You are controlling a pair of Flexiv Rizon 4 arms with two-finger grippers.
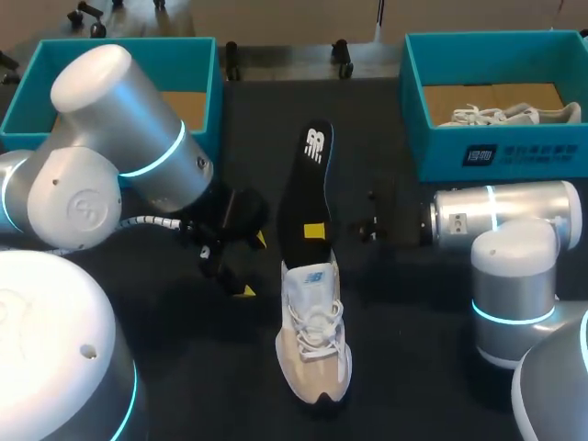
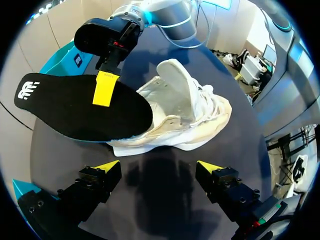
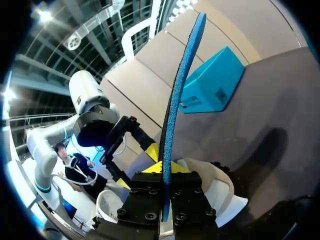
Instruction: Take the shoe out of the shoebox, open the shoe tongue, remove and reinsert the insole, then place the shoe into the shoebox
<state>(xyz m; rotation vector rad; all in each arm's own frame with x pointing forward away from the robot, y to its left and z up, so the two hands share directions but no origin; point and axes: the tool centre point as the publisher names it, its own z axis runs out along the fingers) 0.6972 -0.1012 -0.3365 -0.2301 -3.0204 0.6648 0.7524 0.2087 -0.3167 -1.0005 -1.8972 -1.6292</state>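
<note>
Around the middle of the tabletop, the white shoe is sitting on its sole, toe pointing back toward the robot. Its laces are showing and the tongue is standing up, pulled open.

Just beside the shoe, on the left, the left tool is hovering with its yellow-tipped fingers spread wide and nothing between them. From its own wrist camera the shoe is lying ahead of those open fingers, not touching them.

Going on past the shoe's opening now, the black insole is stretching away toward the far side. Its near end is meeting the shoe's collar, though I cannot tell whether it is tucked inside.

The right tool, its arm entering from the right, is pinching that insole close to the shoe, with one yellow finger pressing on the top face. The right wrist camera is showing the insole edge-on, its blue edge clamped between both fingers.

Further back, two teal boxes are standing at the far corners. The left shoebox is sitting behind the left arm, and the right shoebox is holding a second white shoe.
</note>
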